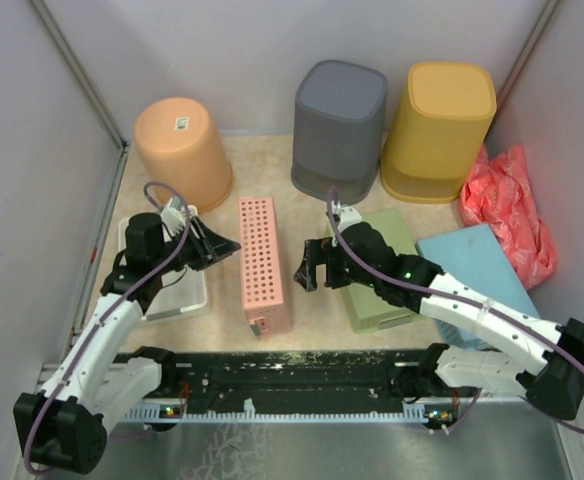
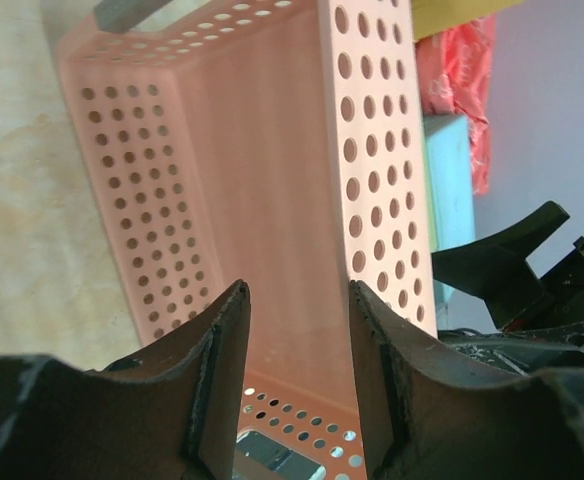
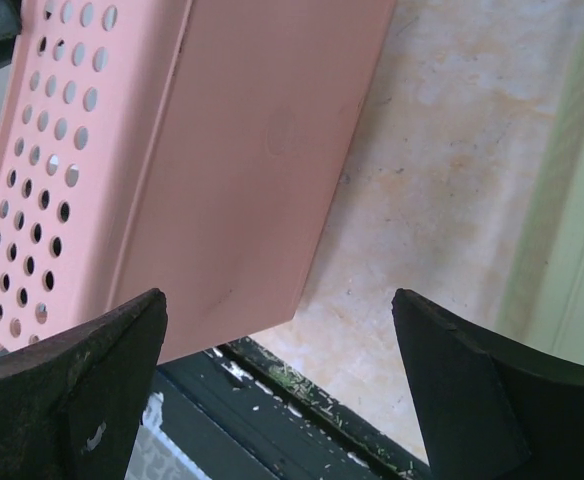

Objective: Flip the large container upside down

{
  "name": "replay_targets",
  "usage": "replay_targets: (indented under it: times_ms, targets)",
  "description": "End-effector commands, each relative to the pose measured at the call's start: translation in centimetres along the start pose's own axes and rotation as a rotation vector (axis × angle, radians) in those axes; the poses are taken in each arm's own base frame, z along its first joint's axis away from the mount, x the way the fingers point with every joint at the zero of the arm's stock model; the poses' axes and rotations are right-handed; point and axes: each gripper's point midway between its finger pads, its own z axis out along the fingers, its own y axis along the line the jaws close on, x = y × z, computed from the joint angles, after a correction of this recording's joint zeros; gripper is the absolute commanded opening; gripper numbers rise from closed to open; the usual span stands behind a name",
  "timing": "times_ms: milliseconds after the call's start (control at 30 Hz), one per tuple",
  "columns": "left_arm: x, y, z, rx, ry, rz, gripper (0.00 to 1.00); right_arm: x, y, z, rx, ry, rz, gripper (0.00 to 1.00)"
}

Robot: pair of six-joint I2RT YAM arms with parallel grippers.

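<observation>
Pink container point(image 1: 264, 265) on edge — left gripper point(image 1: 228, 245) half-open, right gripper point(image 1: 309, 268) wide; both empty

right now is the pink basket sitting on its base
No, the basket stands on one long side, with a perforated wall facing up in the top view.
</observation>
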Motion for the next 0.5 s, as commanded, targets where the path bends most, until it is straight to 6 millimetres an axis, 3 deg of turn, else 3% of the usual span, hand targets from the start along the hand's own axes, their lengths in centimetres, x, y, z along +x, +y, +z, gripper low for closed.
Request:
replay_targets:
  times_ms: [0,233,467]
  targets:
    - [1.5,5.6,-1.5,-0.283,0.02,-0.015,0.48,-2.3,3.4,0.8,-0.106,-0.065,0.006,0.94]
    - [0.3,6.9,-3.5,-0.423,-0.025,0.041,0.48,-2.8,2.9,0.6,-0.074,-0.092,-0.001,0.94]
    - [1.1,7.5,-2.4,-0.405,0.049,0.07,0.48,-3.8,0.6,-2.0,0.026,-0.168,-0.002,0.95]
